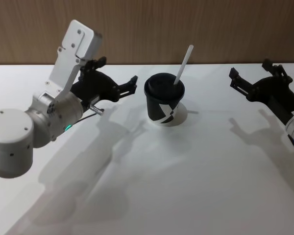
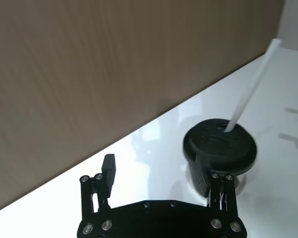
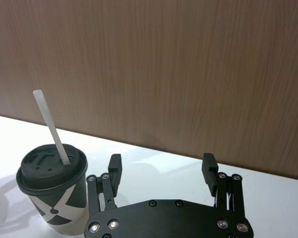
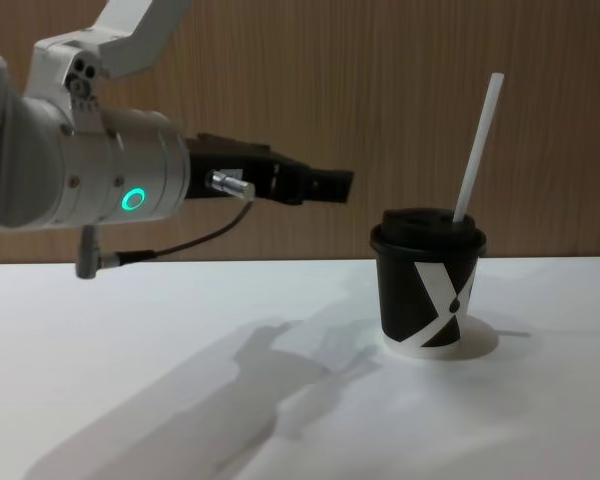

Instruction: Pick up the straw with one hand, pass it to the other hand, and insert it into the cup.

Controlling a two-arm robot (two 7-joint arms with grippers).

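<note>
The black cup (image 1: 164, 100) with a white X mark stands upright at the table's back middle. The white straw (image 1: 183, 63) sticks through its domed lid, leaning to the right. My left gripper (image 1: 116, 73) hovers open just left of the cup, holding nothing. In the left wrist view its fingers (image 2: 108, 166) spread wide, with the cup (image 2: 219, 146) and straw (image 2: 251, 87) just beyond. My right gripper (image 1: 250, 69) hangs open to the cup's right, well apart from it. Its wrist view shows the right gripper (image 3: 161, 163), cup (image 3: 52, 188) and straw (image 3: 50, 126). From the chest, the left gripper (image 4: 332, 185) sits above lid height, left of the cup (image 4: 427, 295) and straw (image 4: 477, 150).
The white table (image 1: 186, 186) stretches bare in front of the cup. A brown wooden wall (image 1: 186, 24) runs along its far edge. A thin black cable with a silver plug (image 1: 97, 109) hangs from the left arm.
</note>
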